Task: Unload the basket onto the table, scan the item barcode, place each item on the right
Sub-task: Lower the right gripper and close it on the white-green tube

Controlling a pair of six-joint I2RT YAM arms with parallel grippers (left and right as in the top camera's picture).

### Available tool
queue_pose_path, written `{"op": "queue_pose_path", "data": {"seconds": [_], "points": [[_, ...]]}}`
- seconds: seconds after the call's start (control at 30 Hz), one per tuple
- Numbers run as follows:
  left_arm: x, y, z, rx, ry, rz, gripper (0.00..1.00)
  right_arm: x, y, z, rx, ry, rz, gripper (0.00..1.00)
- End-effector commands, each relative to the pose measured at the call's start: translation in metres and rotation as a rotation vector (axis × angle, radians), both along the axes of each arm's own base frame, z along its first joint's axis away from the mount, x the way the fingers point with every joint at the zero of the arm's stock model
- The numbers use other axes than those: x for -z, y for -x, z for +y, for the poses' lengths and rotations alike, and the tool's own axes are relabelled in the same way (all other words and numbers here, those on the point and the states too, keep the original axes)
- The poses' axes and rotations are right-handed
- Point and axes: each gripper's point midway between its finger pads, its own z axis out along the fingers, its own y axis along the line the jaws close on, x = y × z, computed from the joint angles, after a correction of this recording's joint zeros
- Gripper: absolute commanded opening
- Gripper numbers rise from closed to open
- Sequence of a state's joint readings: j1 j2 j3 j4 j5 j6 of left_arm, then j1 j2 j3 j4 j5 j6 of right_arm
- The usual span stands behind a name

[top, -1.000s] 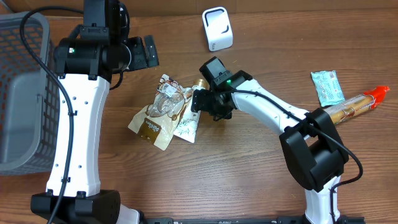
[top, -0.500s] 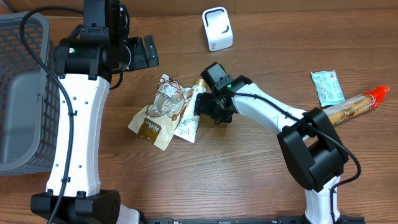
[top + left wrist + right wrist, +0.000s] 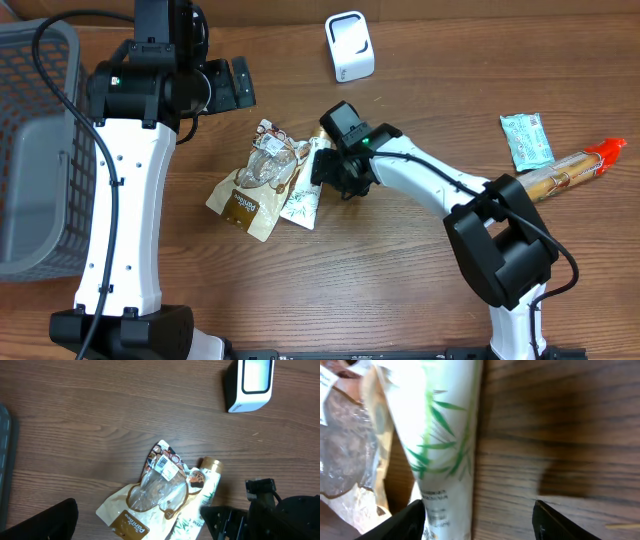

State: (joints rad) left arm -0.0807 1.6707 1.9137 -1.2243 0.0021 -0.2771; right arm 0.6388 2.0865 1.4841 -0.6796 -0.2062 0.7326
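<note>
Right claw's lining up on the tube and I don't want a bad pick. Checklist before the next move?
1. Is the tube between the right claw's fingers: ok, though nearer one finger.
2. Claw closed on tube: not ok, jaws open, bare wood shows beside it.
3. Grasp clear of the snack pouch: cannot tell, it lies against the tube's side.
4. Tube's barcode located: cannot tell, none shows on the upward face.
5. Way to the scanner: ok, it stands upright with nothing between it and the tube.
6. Clearance from the left claw: ok, open, apart from the items.
</note>
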Motion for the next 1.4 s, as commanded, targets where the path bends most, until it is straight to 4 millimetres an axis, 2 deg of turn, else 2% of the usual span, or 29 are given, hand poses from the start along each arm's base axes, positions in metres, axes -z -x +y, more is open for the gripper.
{"op": "queue_pose_path", "data": {"seconds": [0.0,0.3,0.43,0.67,0.97,1.2,1.37], "points": [[0.0,0.001,0.003,0.007,-0.021,-0.002,1.0,0.003,0.002,0.005,-0.008,0.016,-0.025,0.69],[0.0,0.001,0.003,0.007,-0.021,-0.002,1.0,0.003,0.004,0.013,-0.022,0.025,-0.056,0.68],[0.0,0.001,0.003,0.007,-0.021,-0.002,1.0,0.014,0.007,0.01,0.016,0.017,-0.043,0.67],[0.0,0.001,0.003,0.007,-0.021,-0.002,1.0,0.024,0.012,0.008,0.022,0.01,-0.03,0.57],[0.0,0.001,0.003,0.007,-0.021,-0.002,1.0,0.024,0.014,0.007,0.022,0.015,-0.023,0.34],[0.0,0.001,0.003,0.007,-0.021,-0.002,1.0,0.027,0.019,0.002,0.021,0.035,0.001,0.25],[0.0,0.001,0.003,0.007,-0.021,-0.002,1.0,0.029,0.025,-0.003,0.02,0.057,0.028,0.25]]}}
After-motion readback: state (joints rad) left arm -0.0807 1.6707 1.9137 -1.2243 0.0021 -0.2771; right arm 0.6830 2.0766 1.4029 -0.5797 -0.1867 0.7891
